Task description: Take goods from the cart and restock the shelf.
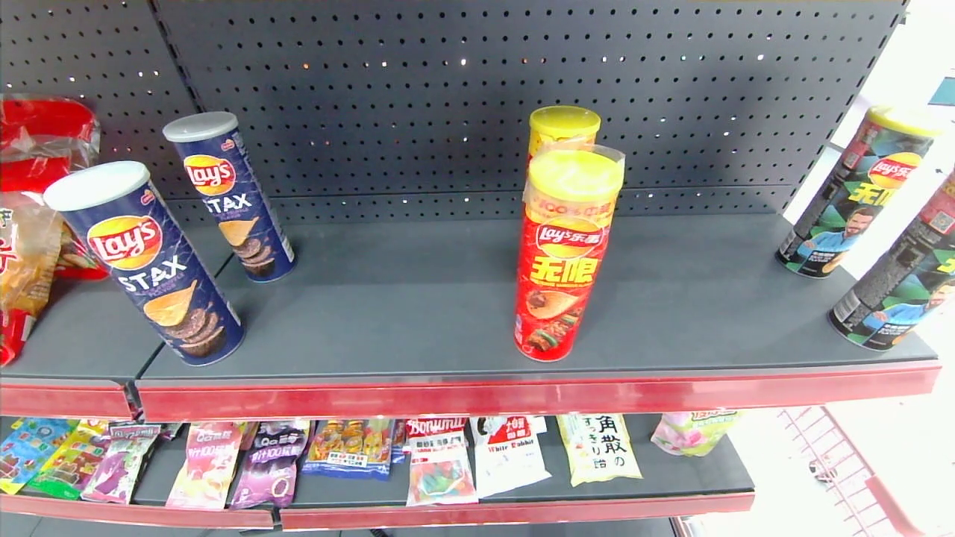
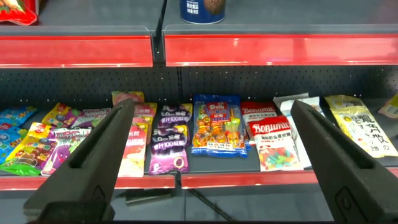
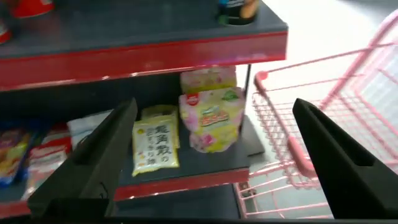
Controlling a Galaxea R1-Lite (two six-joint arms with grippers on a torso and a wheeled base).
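Observation:
The upper shelf [image 1: 418, 306] holds two blue chip cans [image 1: 145, 261] at the left. A red can [image 1: 567, 253] with a yellow lid stands in the middle, with another [image 1: 561, 127] behind it, and two dark green cans [image 1: 850, 194] stand at the right end. My left gripper [image 2: 211, 107] is open and holds nothing, level with the lower shelf's candy bags [image 2: 214, 124]. My right gripper [image 3: 214, 104] is open too, facing that shelf's right end, where pink-green bags [image 3: 214, 118] lie. The pink wire cart [image 3: 323, 118] stands to the right of the shelf.
Bagged snacks [image 1: 37, 194] crowd the upper shelf's far left. A red price strip [image 1: 522, 395] edges each shelf. Wide bare stretches lie between the blue and red cans and between the red and green ones. The cart's corner [image 1: 843, 462] shows low at the right.

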